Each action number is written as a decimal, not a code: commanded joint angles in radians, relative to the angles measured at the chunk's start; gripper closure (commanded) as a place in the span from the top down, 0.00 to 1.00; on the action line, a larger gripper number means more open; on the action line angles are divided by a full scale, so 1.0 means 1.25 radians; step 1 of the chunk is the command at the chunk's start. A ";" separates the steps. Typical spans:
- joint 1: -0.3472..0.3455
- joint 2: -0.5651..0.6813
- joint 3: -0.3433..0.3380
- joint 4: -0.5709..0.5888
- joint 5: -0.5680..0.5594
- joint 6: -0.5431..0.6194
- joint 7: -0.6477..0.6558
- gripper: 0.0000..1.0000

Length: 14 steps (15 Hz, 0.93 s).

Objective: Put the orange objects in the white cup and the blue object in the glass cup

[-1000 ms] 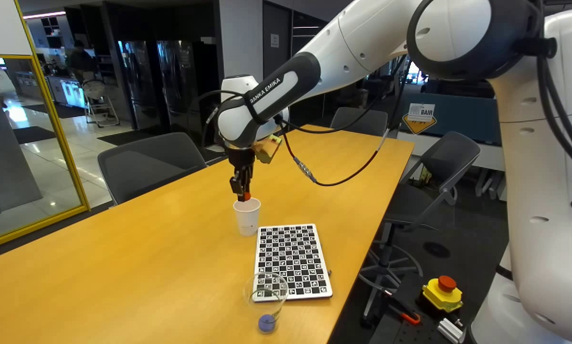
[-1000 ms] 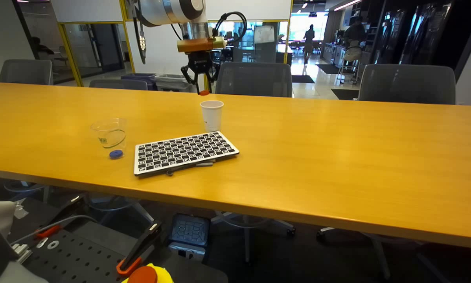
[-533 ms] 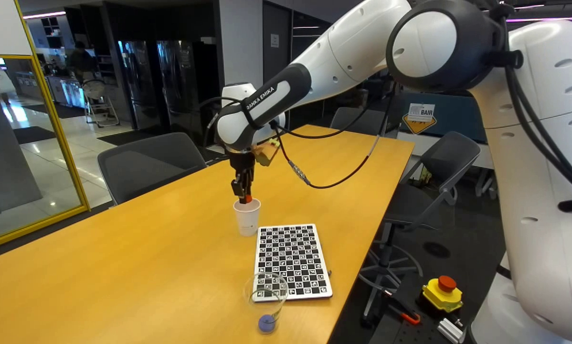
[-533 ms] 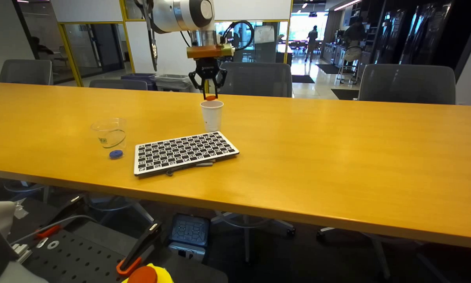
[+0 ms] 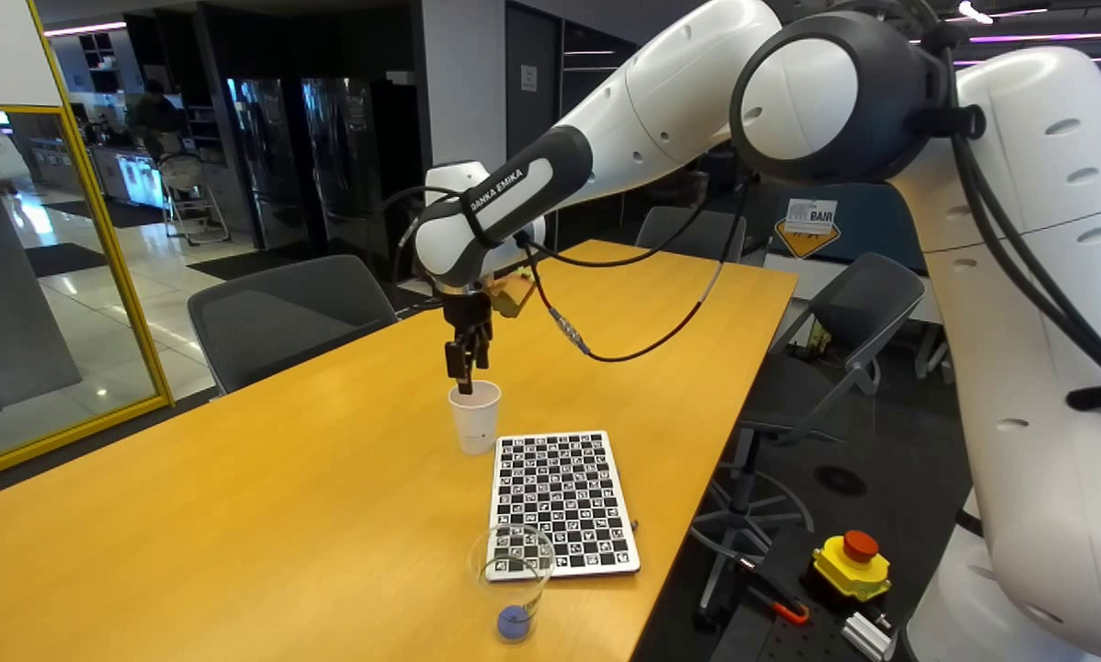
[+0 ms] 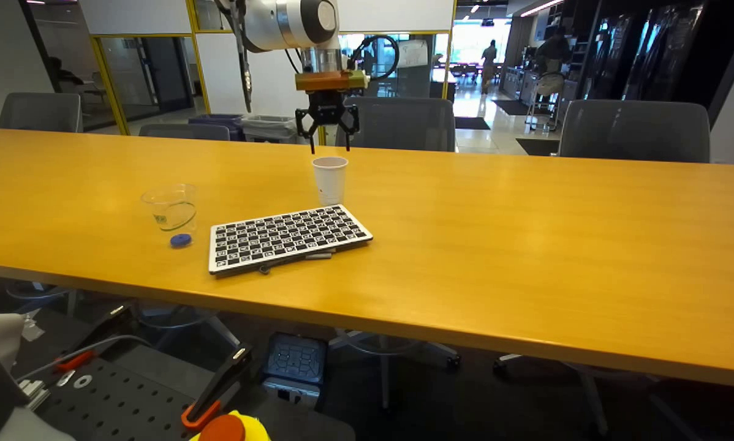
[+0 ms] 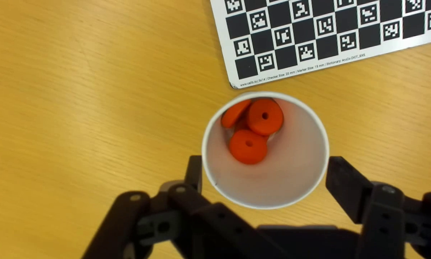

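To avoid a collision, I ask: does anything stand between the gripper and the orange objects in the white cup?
Nothing visible stands between them: the open gripper hangs above the white cup, where the orange objects show, though the rim might catch the spread fingers.

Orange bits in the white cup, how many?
3 clearly, in the wrist view: a tipped piece on the left, a second piece beside it, a third piece lower down. Maybe a fourth piece peeks between them; others could be hidden.

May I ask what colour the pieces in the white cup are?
The pieces are orange-red, clearest in the wrist view.
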 commanded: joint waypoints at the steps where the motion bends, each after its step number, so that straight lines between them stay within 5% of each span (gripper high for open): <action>1: 0.009 -0.042 -0.010 -0.014 -0.013 -0.024 0.037 1.00; 14: 0.017 -0.490 -0.069 -0.508 -0.132 0.010 0.447 1.00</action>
